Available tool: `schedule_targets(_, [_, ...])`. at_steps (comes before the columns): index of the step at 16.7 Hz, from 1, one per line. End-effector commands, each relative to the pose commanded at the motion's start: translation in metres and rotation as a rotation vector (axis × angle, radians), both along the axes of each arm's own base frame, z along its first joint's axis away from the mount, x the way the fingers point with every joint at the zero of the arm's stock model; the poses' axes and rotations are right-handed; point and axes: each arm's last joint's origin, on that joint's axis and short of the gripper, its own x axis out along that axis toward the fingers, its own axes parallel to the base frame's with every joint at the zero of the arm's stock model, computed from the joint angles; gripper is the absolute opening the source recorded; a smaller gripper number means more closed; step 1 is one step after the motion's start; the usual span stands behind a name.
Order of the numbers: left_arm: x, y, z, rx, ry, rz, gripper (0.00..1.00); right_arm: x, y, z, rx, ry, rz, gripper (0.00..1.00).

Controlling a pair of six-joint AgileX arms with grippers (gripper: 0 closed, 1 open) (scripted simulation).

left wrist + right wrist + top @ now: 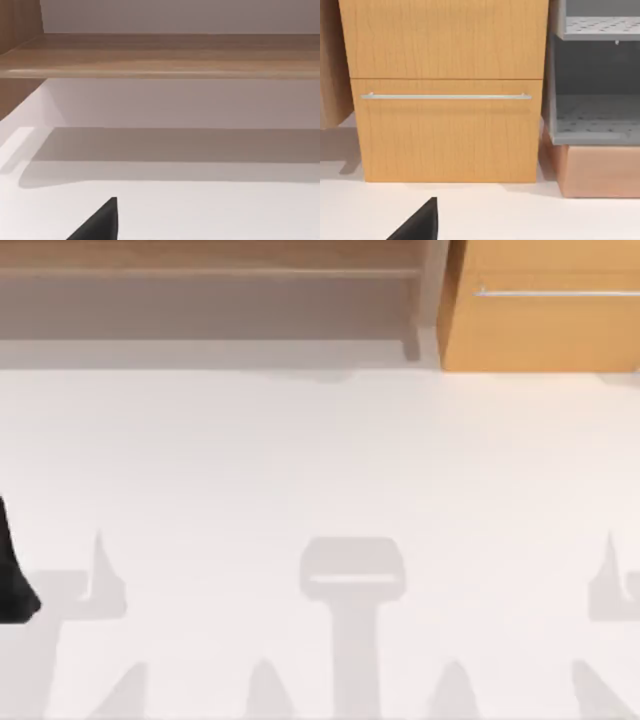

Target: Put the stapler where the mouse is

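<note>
The white table [320,460] runs up to a wooden shelf [210,270] with a drawer cabinet [545,310] beside it; the right wrist view faces that cabinet's handle [445,96] and a grey perforated rack [595,120] next to the cabinet, while the left wrist view faces the shelf. A dark arm part [12,575], cut off at the table's left edge, is too partial to identify. A black fingertip [100,222] of the left gripper and another [420,222] of the right gripper rise into their wrist views, and I cannot tell how far either is open or what it holds.

My white table [320,460] carries a wooden shelf unit [210,290] along its far edge and a wooden drawer cabinet [540,320] at far right.
</note>
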Motion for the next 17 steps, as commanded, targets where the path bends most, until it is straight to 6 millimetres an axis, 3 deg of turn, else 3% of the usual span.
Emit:
schedule_targets(5, [0.000, 0.000, 0.000, 0.000, 0.000, 0.000, 1.00, 0.001, -0.005, 0.007, -0.045, 0.063, -0.045, 1.00])
schedule_targets(9, [0.000, 0.000, 0.000, 0.000, 0.000, 0.000, 1.00, 0.010, -0.022, 0.027, -0.163, 0.299, -0.162, 1.00])
schedule_targets(13, [0.000, 0.000, 0.000, 0.000, 0.000, 0.000, 1.00, 0.031, -0.054, 0.044, -0.255, 0.673, -0.249, 1.00])
schedule_targets(17, [0.000, 0.000, 0.000, 0.000, 0.000, 0.000, 1.00, 0.055, -0.106, 0.047, -0.249, 1.077, -0.234, 1.00])
